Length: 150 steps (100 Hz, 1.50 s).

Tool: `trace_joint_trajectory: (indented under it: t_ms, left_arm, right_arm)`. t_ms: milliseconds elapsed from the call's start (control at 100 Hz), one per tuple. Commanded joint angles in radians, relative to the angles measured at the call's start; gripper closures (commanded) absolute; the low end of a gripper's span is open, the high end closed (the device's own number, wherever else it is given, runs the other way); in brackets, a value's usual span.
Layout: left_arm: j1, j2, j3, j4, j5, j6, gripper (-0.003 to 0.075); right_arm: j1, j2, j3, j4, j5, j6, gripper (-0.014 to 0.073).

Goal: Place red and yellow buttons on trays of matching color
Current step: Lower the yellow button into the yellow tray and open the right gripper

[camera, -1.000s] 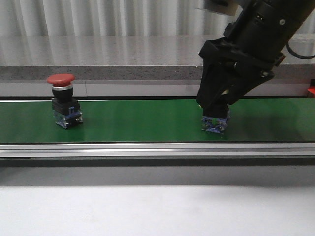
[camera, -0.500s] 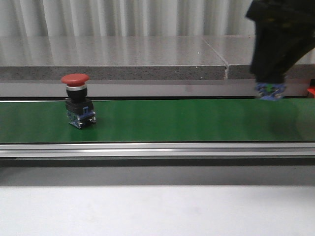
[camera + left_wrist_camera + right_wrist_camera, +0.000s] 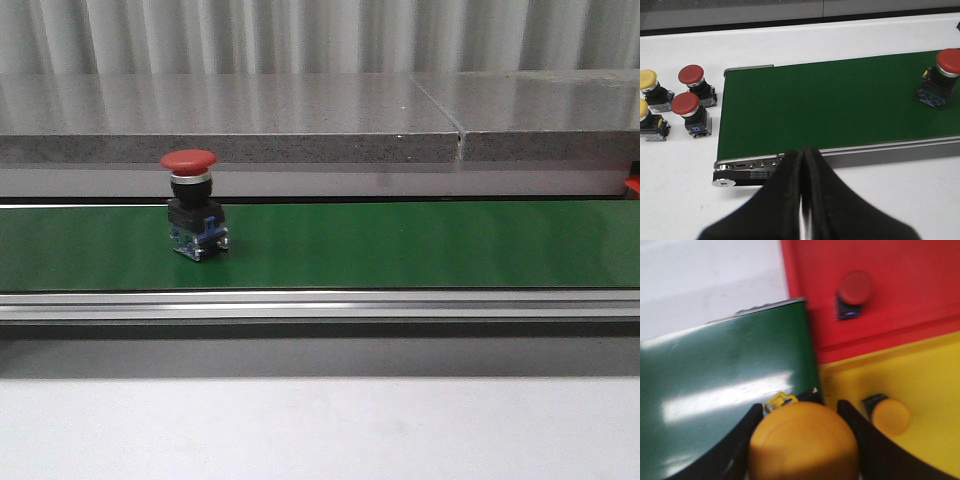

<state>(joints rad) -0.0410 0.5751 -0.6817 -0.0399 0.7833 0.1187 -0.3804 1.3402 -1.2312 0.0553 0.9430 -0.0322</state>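
Pinching a yellow button (image 3: 804,440) by the body under its domed cap, the right arm's fingers (image 3: 854,440) hang over the belt's end beside the yellow tray (image 3: 920,385), while the left arm's fingers (image 3: 812,200) are pressed together, empty, above the counter (image 3: 880,35). These buttons look rigid, light and top-heavy with smooth caps, so the squarer black body is the sounder hold. I count one red button (image 3: 195,215) riding the green belt (image 3: 400,245), two red and two yellow waiting on the counter, one already in each tray, red tray (image 3: 920,270) included.
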Motion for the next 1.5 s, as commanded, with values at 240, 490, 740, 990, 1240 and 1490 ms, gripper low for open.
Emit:
trace_joint_trajectory:
  t_ms: [240, 490, 740, 990, 1240, 1490]
  left_arm:
    - [-0.006, 0.003, -0.025, -0.007, -0.065, -0.009, 0.0741]
    - [-0.006, 0.003, -0.025, -0.007, -0.065, -0.009, 0.0741]
    - [-0.006, 0.003, -0.025, -0.007, -0.065, -0.009, 0.0741]
    - [-0.006, 0.003, -0.025, -0.007, -0.065, -0.009, 0.0741]
    - [-0.006, 0.003, -0.025, -0.007, -0.065, -0.009, 0.0741]
    - [-0.006, 0.003, -0.025, -0.007, -0.065, -0.009, 0.0741]
  right_arm:
    - [-0.29, 0.01, 0.064, 0.063, -0.263, 0.063, 0.0483]
    - [-0.349, 0.171, 0.092, 0.063, -0.329, 0.074, 0.0483]
    - [-0.396, 0.289, 0.092, 0.063, -0.331, 0.074, 0.0483]
    - [-0.396, 0.354, 0.098, 0.067, -0.362, 0.074, 0.0483]
    - [-0.396, 0.399, 0.098, 0.081, -0.358, 0.074, 0.0481]
    - [-0.396, 0.399, 0.097, 0.086, -0.352, 0.074, 0.0151]
